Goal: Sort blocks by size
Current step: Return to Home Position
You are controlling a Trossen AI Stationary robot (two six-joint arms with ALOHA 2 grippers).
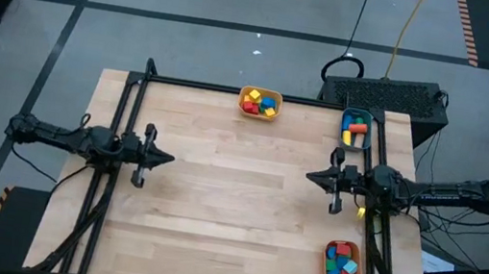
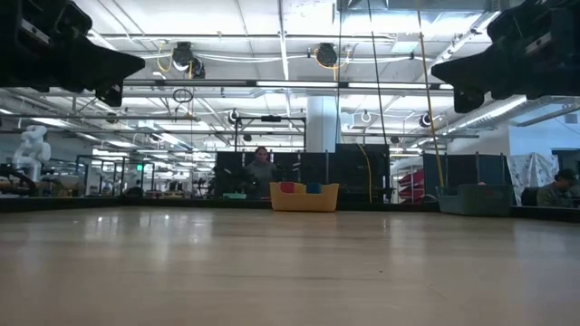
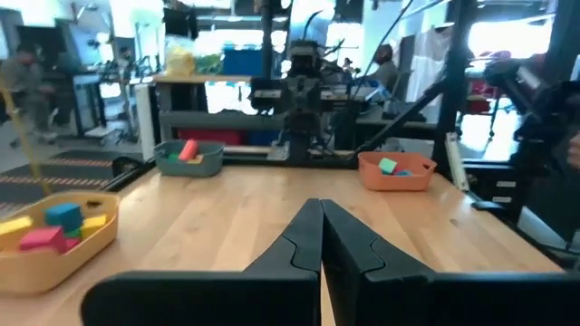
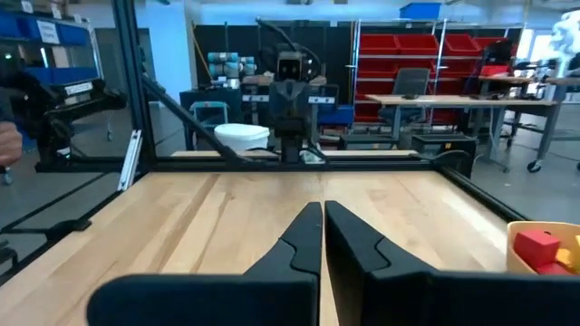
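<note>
The left hand is closed, its fingertips meeting, and hangs above the counter's left side, pointing toward its middle. The right hand is closed the same way above the counter's right side, facing the left one across the bare middle; neither grips anything. All the blocks lie in three bins on the counter. Red, yellow and blue blocks fill the yellow bin at the middle of the counter's far edge. More sit in the teal bin at its far right corner, and others in the orange bin at its near right corner.
</note>
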